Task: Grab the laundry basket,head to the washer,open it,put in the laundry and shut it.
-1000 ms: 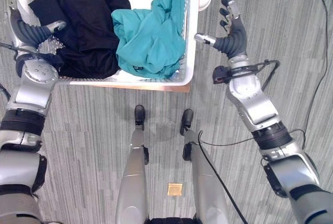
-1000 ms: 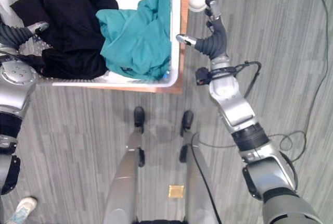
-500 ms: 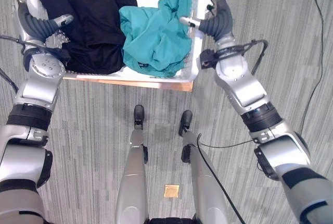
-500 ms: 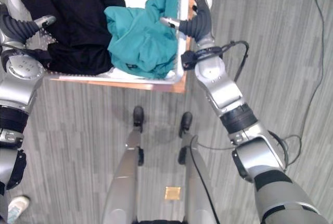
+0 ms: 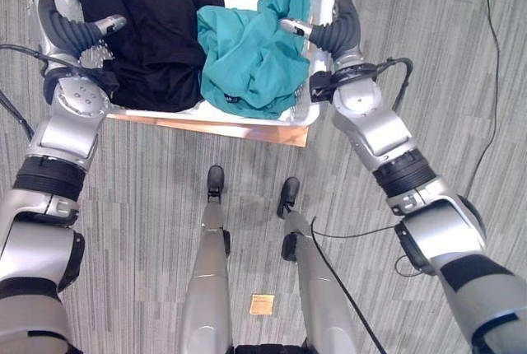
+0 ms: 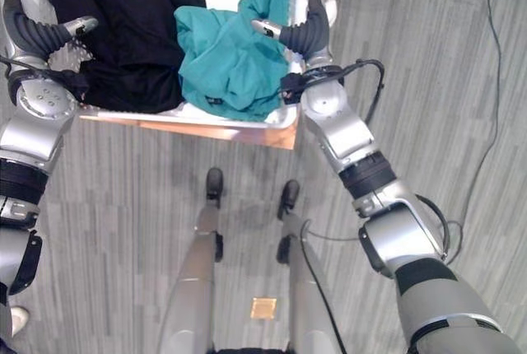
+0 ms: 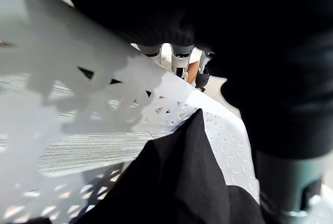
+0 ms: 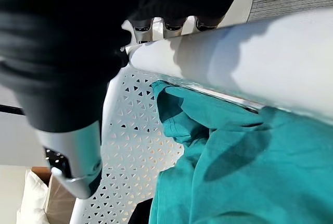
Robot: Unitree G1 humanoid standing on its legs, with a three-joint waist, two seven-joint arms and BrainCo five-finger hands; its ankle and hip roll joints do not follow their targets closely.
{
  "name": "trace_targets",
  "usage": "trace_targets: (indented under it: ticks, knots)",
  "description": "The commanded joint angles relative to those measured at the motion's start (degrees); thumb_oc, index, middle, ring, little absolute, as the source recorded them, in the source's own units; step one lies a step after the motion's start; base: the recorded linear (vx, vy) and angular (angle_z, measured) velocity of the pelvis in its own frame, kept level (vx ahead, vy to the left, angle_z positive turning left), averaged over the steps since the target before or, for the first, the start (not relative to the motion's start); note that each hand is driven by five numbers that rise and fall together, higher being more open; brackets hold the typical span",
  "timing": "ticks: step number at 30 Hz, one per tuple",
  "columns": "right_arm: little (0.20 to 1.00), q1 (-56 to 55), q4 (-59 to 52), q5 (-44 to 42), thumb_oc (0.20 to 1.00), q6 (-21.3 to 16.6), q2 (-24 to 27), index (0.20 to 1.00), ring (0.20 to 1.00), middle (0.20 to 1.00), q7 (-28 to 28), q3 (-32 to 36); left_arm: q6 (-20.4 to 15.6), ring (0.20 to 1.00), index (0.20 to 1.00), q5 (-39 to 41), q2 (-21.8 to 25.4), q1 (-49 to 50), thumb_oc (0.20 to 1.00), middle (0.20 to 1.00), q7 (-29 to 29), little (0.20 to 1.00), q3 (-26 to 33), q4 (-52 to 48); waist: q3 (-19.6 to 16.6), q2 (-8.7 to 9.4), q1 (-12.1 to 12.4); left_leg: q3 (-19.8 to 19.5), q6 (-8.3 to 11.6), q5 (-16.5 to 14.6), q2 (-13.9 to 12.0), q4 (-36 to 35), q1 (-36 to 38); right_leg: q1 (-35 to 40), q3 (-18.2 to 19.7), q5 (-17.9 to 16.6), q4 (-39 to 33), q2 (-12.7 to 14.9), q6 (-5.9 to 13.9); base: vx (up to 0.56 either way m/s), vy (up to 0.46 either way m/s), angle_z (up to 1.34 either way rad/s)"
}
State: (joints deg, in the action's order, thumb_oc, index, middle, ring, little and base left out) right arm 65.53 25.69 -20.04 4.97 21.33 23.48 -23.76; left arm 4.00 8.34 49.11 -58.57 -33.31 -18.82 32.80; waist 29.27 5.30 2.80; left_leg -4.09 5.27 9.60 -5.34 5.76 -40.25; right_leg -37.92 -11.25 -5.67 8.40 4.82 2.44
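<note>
Grey striped carpet (image 5: 148,206) runs across the floor, and just ahead of the robot a white laundry basket (image 5: 306,115) sits on a low wooden board (image 5: 222,130) whose edge shows under its near wall. The left hand (image 5: 76,34) is at the basket's left rim, thumb reaching over above the black clothes (image 5: 152,33); its fingers lie outside the wall, and I can't tell whether they have closed on it. The right hand (image 5: 329,29) is at the right rim, thumb hooked inside over the teal garment (image 5: 247,62), with the fingers down the outer side, and in the right wrist view the rim passes between thumb and fingers, though a firm grip isn't clear to me. Farther in, the clothes lie heaped against the perforated back wall. I'd judge the lift hasn't begun. If one side grips weaker than the other, the basket could tip as it rises and spill the teal garment, or slide off the board.
</note>
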Motion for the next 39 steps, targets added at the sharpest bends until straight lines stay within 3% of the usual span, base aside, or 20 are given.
trace_targets:
  ticks: [1,2,3,4,5,7,9,10,13,18,19,29,39]
  knots:
    - [1.0,-3.48,-0.71,-3.24,1.0,-0.19,-2.59,1.0,1.0,1.0,-2.84,-0.46,-1.01,1.0,1.0,-1.06,0.99,-0.39,1.0,1.0,0.26,1.0,0.36,-2.6,-1.07,3.4,1.29,-3.0,-2.1,-12.95,0.63,9.27,-1.81,9.57,-1.37,-0.77,-7.71,6.71,6.35,0.0,0.0,0.0]
    - [1.0,-3.56,-0.42,-4.46,1.0,-0.4,-2.71,1.0,1.0,1.0,-3.01,-0.7,-1.15,0.818,0.818,-0.38,0.9,-0.3,0.818,0.818,0.97,0.818,0.03,-2.36,-1.01,3.3,1.32,-3.0,-2.1,-13.01,0.74,9.38,-1.89,9.44,-1.2,-0.77,-7.62,6.74,6.34,0.0,0.0,0.0]
    - [1.0,-3.55,-0.39,-4.48,1.0,-0.42,-2.71,1.0,1.0,1.0,-3.01,-0.71,-1.16,0.73,0.73,-0.37,0.9,-0.32,0.73,0.73,0.97,0.73,0.01,-2.34,-1.01,3.3,1.32,-2.99,-2.1,-13.02,0.74,9.39,-1.91,9.42,-1.2,-0.77,-7.61,6.74,6.34,0.0,0.0,0.0]
    - [1.0,-3.47,-0.04,-5.14,1.0,-0.58,-2.8,1.0,1.0,1.0,-3.01,-0.82,-1.23,0.561,0.561,-0.16,0.97,-0.28,0.561,0.561,1.43,0.561,-0.28,-2.25,-0.96,3.16,1.37,-2.98,-2.09,-13.02,0.77,9.47,-1.97,9.34,-1.11,-0.82,-7.61,6.78,6.34,0.0,0.0,0.0]
    - [1.0,-3.41,-0.01,-5.43,1.0,-0.62,-2.86,1.0,1.0,1.0,-3.14,-1.01,-1.27,0.539,0.539,-0.03,1.07,-0.19,0.539,0.539,1.74,0.539,-0.41,-2.25,-0.94,3.13,1.44,-2.94,-2.09,-13.03,0.78,9.53,-2.02,9.26,-1.11,-0.84,-7.61,6.8,6.34,0.0,0.0,0.0]
    - [1.0,-3.01,0.53,-6.3,1.0,-0.71,-3.05,1.0,1.0,1.0,-3.29,-1.38,-1.29,0.558,0.558,0.53,0.85,-0.2,0.558,0.558,2.4,0.558,-0.94,-2.1,-0.92,3.05,1.47,-2.87,-2.08,-13.05,0.83,9.66,-2.16,9.07,-1.08,-0.82,-7.55,6.85,6.34,0.0,0.0,0.0]
    - [1.0,-2.63,1.02,-7.12,1.0,-0.92,-3.09,1.0,1.0,1.0,-3.12,-1.57,-1.3,0.661,0.661,0.68,0.66,-0.53,0.661,0.661,2.62,0.661,-1.56,-1.87,-0.93,2.97,1.44,-2.87,-2.08,-13.06,0.93,9.73,-2.28,8.96,-1.02,-0.83,-7.54,6.92,6.32,0.0,0.0,0.0]
    - [1.0,-2.42,1.15,-7.58,1.0,-1.04,-3.09,1.0,1.0,1.0,-2.83,-1.6,-1.32,0.677,0.677,0.76,0.58,-0.78,0.677,0.677,2.68,0.677,-1.82,-1.77,-0.97,2.91,1.39,-2.92,-2.07,-13.05,0.96,9.7,-2.32,8.88,-0.98,-0.86,-7.58,6.93,6.32,0.0,0.0,0.0]
    - [1.0,-2.41,1.67,-10.71,1.0,-2.61,-3.29,1.0,1.0,1.0,-1.12,-0.39,-1.18,0.881,0.881,0.78,0.64,-1.5,0.881,0.881,2.62,0.881,-2.91,-1.05,-0.93,2.78,1.41,-2.93,-2.1,-13.15,1.08,9.95,-2.51,8.73,-0.87,-0.96,-7.63,6.97,6.35,0.0,0.0,0.0]
    - [1.0,-3.06,0.47,-11.88,1.0,-4.68,-3.68,1.0,1.0,1.0,1.12,2.26,-1.29,0.953,0.953,1.27,0.23,-1.62,0.953,0.953,2.3,0.953,-2.95,-0.84,-0.91,2.47,1.34,-2.82,-2.25,-13.57,1.31,10.51,-2.83,8.54,-0.73,-1.04,-7.52,7.11,6.49,0.0,0.0,0.0]
    - [1.0,-3.35,-0.34,-11.52,1.0,-5.49,-3.52,1.0,1.0,1.0,1.93,3.2,-1.23,1.0,1.0,1.13,0.36,-1.64,1.0,1.0,2.15,1.0,-2.88,-0.72,-0.85,2.31,1.29,-2.84,-2.33,-13.72,1.41,10.57,-2.81,8.48,-0.63,-1.05,-7.51,7.15,6.54,0.0,0.0,0.0]
    - [1.0,-2.89,-8.04,-5.32,1.0,-7.95,1.35,1.0,1.0,1.0,2.61,5.92,-2.09,1.0,1.0,0.16,1.83,-1.42,1.0,1.0,2.83,1.0,-2.78,1.2,-0.81,1.95,0.9,-2.46,-2.87,-14.85,1.69,12.64,-3.87,7.44,0.2,-1.41,-7.05,7.34,6.86,-0.01,0.021,-0.03]
    - [1.0,-6.68,-11.33,-7.51,1.0,-9.67,5.17,1.0,1.0,1.0,-0.58,6.82,-2.45,1.0,1.0,0.52,1.83,0.23,1.0,1.0,3.68,1.0,-1.4,1.07,-1.03,2.19,0.25,-2.5,-2.64,-14.68,1.35,12.28,-3.24,7.7,0.04,-1.05,-6.78,7.14,6.77,0.0,0.0,0.0]
